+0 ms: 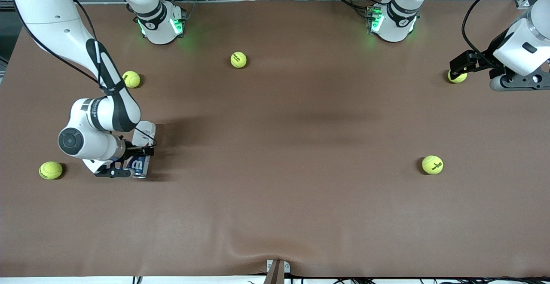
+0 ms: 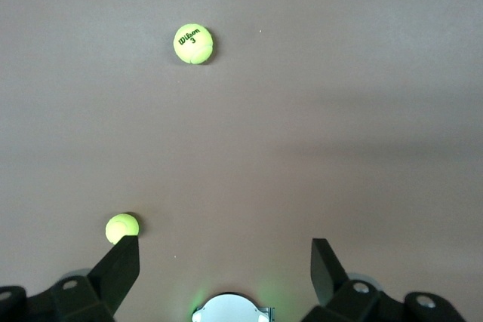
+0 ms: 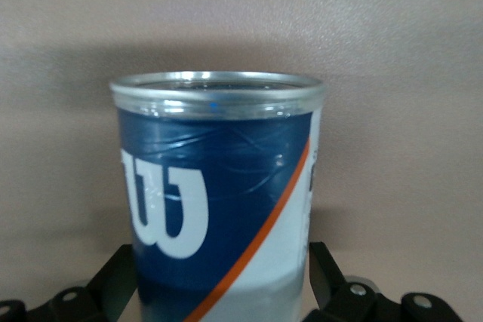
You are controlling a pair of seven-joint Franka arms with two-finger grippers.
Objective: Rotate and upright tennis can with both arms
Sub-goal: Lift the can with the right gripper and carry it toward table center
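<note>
The slim clear-plastic tennis can [image 1: 142, 148], with a white and dark-blue label and a bright metal rim, lies on the smooth brown desk [image 1: 283, 155] toward the right arm's end. In the right wrist view the tennis can [image 3: 219, 201] shows a glossy cylinder wall, a white "W" on dark blue, an orange-red diagonal stripe and a white patch. It sits between the two black fingers of the right gripper [image 3: 223, 280]: one finger [image 3: 121, 277] flanks the blue side and the other flanks the white side, each close against the wall, though actual contact cannot be told. In the front view the right gripper [image 1: 129, 163] is down at the can.

The left gripper [image 1: 462, 67] hangs above the desk at the left arm's end, where that arm waits. In its wrist view the left gripper [image 2: 225, 258] has its black wedge-shaped fingers [image 2: 121, 262] spread wide with bare desk and a rounded white robot part between them.

Five fuzzy yellow-green tennis balls [image 1: 238, 59] lie scattered and well apart. One ball [image 2: 121, 227] sits just beside a left fingertip; another, printed "Wilson 3" [image 2: 193, 43], lies well clear of both fingers.
</note>
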